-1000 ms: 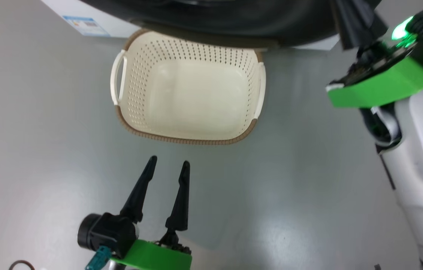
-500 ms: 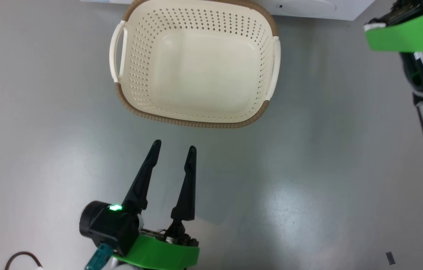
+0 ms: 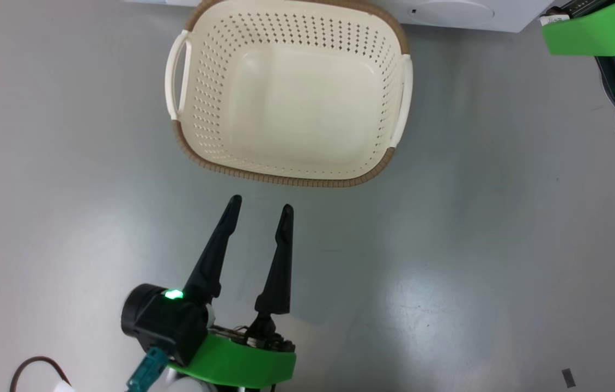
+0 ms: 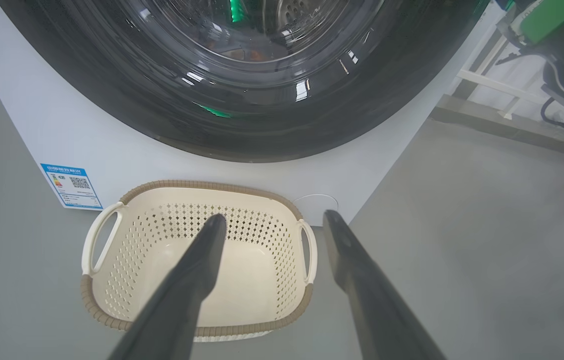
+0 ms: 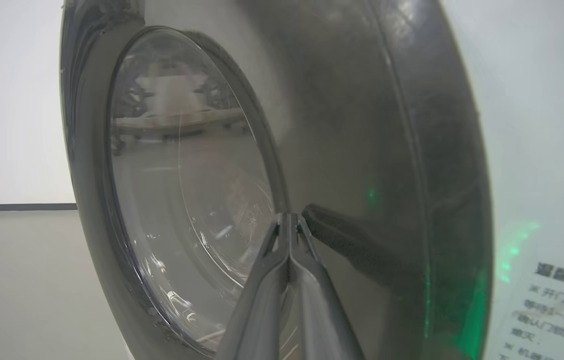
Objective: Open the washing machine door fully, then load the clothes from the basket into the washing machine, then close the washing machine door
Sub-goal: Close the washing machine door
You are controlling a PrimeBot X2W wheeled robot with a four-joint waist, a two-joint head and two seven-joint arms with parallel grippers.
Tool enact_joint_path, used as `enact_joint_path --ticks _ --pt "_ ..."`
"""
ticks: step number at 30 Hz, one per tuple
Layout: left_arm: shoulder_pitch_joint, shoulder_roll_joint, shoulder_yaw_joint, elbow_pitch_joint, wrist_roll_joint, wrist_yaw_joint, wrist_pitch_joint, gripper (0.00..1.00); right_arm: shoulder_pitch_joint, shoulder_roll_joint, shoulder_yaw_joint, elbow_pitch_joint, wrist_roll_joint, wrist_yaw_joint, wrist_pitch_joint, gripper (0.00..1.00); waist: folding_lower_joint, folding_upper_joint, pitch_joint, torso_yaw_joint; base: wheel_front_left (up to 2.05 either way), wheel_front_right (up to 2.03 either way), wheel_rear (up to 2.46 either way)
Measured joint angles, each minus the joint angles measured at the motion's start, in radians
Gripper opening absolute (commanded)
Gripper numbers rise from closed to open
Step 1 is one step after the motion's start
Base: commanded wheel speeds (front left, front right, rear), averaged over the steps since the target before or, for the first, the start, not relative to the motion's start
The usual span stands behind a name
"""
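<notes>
while left gripper (image 3: pixel 261 203) hovers spread near basket (image 3: pixel 285 181), right gripper (image 5: pixel 289 217) pinched shut, pointing at washing machine door (image 5: pixel 351 125)

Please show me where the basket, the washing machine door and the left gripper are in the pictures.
basket (image 3: pixel 296 103), head view, on its bare bottom.
washing machine door (image 5: pixel 182 190), right wrist view, on the clear glass window.
left gripper (image 3: pixel 261 203), head view, midway between its two open fingertips.

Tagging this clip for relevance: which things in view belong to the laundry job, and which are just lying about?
Job: basket, empty; washing machine; washing machine door; left tool, open; right tool, shut.
Lying about: dark cable; small dark scrap.
</notes>
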Motion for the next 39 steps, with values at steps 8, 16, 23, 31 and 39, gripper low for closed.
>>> enact_joint_path --ticks 8,16,23,31,39 --pt "0.000 -0.001 0.039 0.042 -0.036 -0.003 0.000 1.00 0.063 0.019 -0.031 -0.026 0.004 -0.005 -0.001 0.28 0.0000 0.0000 -0.046 -0.027 0.00 0.00 0.00" --pt "0.000 -0.002 0.125 0.099 -0.099 -0.038 0.000 1.00 0.270 0.071 -0.077 -0.106 0.009 -0.005 -0.001 1.00 0.0000 0.0000 -0.127 -0.077 0.00 0.00 0.00" --pt "0.016 -0.003 0.202 0.146 -0.113 -0.058 0.000 1.00 0.436 0.095 -0.111 -0.155 -0.001 -0.005 -0.001 1.00 0.0000 0.0000 -0.203 -0.126 0.00 0.00 0.00" --pt "0.110 -0.003 0.276 0.183 -0.127 -0.086 0.000 1.00 0.702 0.101 -0.156 -0.198 -0.019 -0.005 0.000 1.00 0.0000 0.0000 -0.343 -0.172 0.00 0.00 0.00" --pt "0.191 -0.003 0.315 0.201 -0.112 -0.132 0.000 1.00 0.915 0.135 -0.274 -0.240 -0.055 -0.005 0.000 1.00 0.0000 0.0000 -0.493 -0.193 0.00 0.00 0.00"
